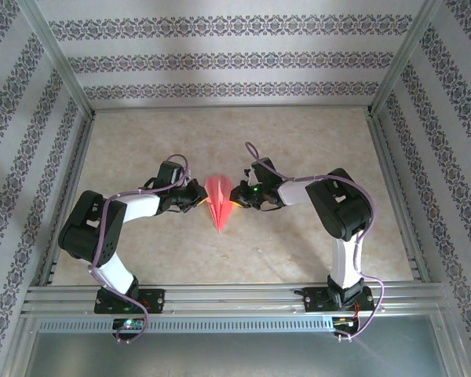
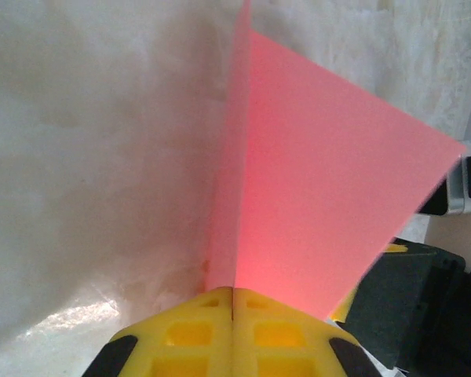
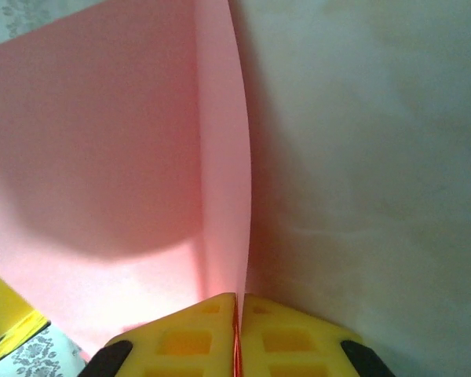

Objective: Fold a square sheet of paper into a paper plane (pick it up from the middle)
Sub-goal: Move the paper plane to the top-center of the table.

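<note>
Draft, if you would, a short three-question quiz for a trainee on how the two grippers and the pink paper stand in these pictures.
1. True or false: the left gripper stands wide open.
2. In the top view, the pointed tip of the paper plane faces: A the far wall; B the near edge of the table; C the left wall.
3. What is the right gripper clamped on?
Key: 1 false, it is shut on the paper; 2 B; 3 a fold of the paper plane.
</note>
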Motion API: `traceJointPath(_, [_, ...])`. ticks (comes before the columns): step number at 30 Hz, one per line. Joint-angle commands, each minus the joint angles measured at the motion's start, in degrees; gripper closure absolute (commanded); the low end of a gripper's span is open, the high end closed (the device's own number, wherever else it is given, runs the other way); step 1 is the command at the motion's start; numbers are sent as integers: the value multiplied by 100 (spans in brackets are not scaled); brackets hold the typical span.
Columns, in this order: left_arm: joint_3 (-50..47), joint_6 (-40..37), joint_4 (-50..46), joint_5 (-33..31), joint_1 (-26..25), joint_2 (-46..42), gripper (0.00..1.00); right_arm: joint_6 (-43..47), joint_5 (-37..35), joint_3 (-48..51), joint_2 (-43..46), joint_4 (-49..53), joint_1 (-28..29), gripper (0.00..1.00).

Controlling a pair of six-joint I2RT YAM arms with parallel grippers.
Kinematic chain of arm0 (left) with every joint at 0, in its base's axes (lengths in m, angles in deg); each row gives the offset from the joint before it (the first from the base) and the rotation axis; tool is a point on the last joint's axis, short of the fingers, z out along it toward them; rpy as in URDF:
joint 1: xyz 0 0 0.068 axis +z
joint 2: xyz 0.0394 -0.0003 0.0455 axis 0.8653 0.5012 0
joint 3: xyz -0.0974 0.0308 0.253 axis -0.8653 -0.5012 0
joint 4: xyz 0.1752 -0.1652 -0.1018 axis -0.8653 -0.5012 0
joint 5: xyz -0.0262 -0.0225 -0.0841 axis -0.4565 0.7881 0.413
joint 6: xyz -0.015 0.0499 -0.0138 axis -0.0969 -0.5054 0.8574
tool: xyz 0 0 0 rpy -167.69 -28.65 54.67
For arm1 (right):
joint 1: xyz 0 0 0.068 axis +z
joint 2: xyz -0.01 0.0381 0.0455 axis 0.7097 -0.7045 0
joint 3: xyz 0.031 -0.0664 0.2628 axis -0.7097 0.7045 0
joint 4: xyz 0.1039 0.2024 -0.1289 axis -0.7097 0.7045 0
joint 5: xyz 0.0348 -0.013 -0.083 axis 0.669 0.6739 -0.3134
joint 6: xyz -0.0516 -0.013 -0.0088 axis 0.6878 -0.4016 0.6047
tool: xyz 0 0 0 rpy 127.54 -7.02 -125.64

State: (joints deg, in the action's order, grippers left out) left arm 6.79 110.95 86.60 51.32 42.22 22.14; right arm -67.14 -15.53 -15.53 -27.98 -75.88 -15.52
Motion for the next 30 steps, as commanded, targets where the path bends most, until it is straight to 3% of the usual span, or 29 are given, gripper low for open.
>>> traceJointPath(1, [3,4,-117,-365,-58,-202,100,-132,-105,160,278,-91,-78,90])
traceJointPath(12, [-524,499,288,-722,-53,-436,100,-556,-266,378,230,-263,-69,93])
traceJointPath(18, [-265,118,-503,-858,-70,-863,69,-548,-214,338,236,-279,-61,93])
traceJointPath(20, [-148,-64,-838,-906,-120,-1097,63,-540,-189,313,236,-276,-60,93])
traceJointPath(24, [108,-412,-1602,-1228,-431,-1399,56,-534,-152,282,228,-259,-60,93])
traceJointPath(30, [273,-477,-1666,-1226,-839,-1027,53,-506,-134,251,201,-227,-60,92])
